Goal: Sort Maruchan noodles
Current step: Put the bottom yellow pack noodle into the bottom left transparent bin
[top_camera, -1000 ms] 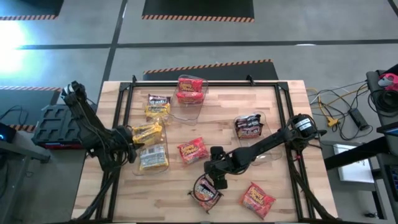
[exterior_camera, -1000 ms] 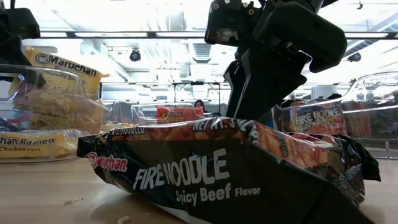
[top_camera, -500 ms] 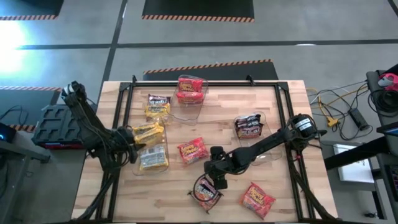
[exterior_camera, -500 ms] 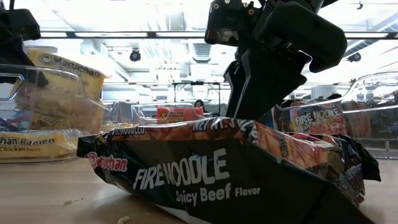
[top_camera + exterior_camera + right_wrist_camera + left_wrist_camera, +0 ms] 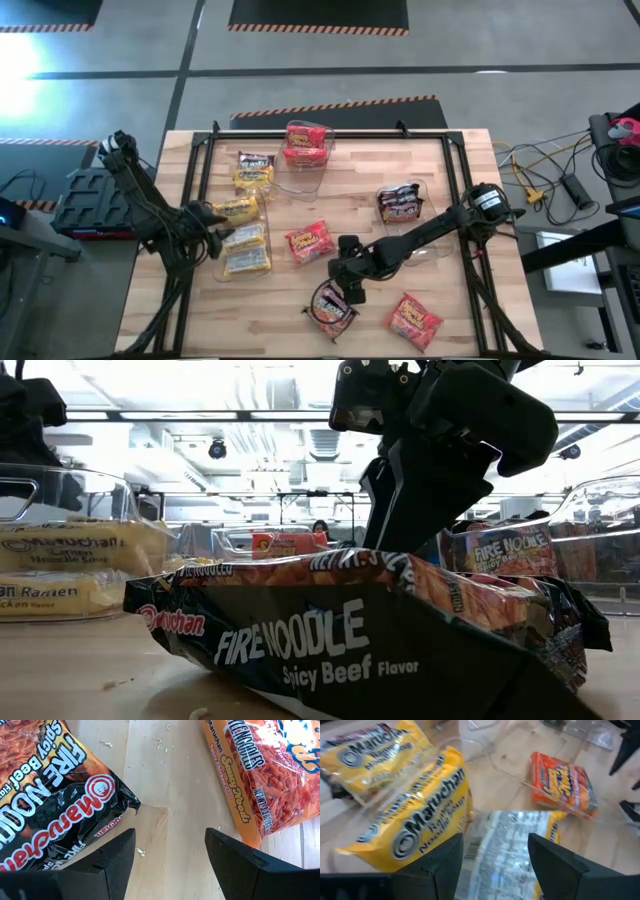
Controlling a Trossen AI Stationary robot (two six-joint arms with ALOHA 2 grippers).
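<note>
My left gripper stands open over the clear left bin. In that bin a yellow Maruchan packet lies flat with two more packets, both of them back side up. My right gripper hangs open above bare table. It is between a black Fire Noodle packet and a red packet, touching neither.
A far clear bin holds red packets, and a right clear bin holds a black one. Loose on the table lie a red packet and a black and a yellow packet at the far left. A black frame edges the table.
The yellow packet that stood tilted at my left gripper has fallen flat onto the packets in the left bin, so my left gripper has let go of it. The right arm has kept still.
</note>
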